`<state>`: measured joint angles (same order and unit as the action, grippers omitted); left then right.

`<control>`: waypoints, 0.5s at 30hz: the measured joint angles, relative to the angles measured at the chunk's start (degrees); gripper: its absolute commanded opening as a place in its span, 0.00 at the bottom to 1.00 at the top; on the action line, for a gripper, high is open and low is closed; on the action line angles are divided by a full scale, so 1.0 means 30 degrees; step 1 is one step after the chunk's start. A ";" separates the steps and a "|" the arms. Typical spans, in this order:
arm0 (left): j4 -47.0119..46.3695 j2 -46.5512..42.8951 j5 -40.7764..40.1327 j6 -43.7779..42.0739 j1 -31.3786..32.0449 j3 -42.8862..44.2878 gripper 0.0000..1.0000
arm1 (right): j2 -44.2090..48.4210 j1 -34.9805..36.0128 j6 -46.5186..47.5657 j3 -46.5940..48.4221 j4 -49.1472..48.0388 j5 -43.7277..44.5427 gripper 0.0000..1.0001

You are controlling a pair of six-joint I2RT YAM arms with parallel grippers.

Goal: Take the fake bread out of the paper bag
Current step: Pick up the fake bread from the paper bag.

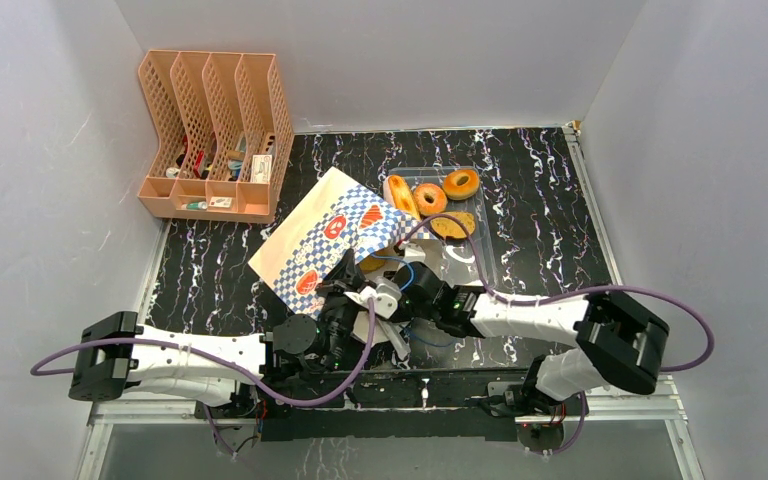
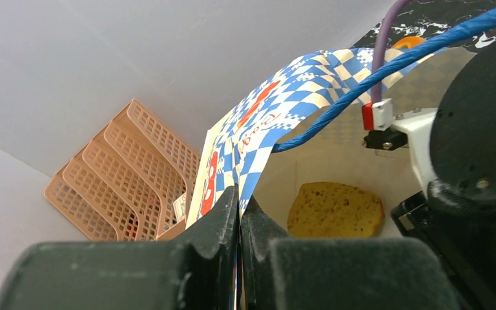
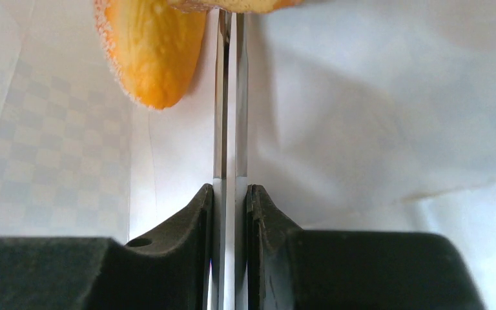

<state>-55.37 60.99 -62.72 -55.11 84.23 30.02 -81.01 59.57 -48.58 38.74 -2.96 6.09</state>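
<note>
A black table top (image 1: 540,170) veined in white is enclosed by plain pale grey walls (image 1: 380,60) at 9, 12 and 3 o'clock, with a peach mesh file organizer (image 1: 215,130) standing at its 10 o'clock corner under even, diffuse light.
</note>
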 measured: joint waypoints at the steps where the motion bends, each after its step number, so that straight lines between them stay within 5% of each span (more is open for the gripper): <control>1: -0.0095 -0.0007 -0.0044 0.0000 0.0000 -0.0029 0.00 | 0.0335 0.0000 0.0000 -0.0095 0.0357 0.0022 0.00; 15: -0.0991 0.1683 -0.0051 0.0321 -0.0299 -0.0044 0.00 | 0.4022 0.0168 -0.0495 -0.1399 0.3264 -0.0255 0.03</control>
<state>-58.35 66.04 -62.87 -54.15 83.33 29.89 -68.95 60.07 -50.06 34.54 6.83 5.32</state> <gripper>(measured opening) 0.016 0.166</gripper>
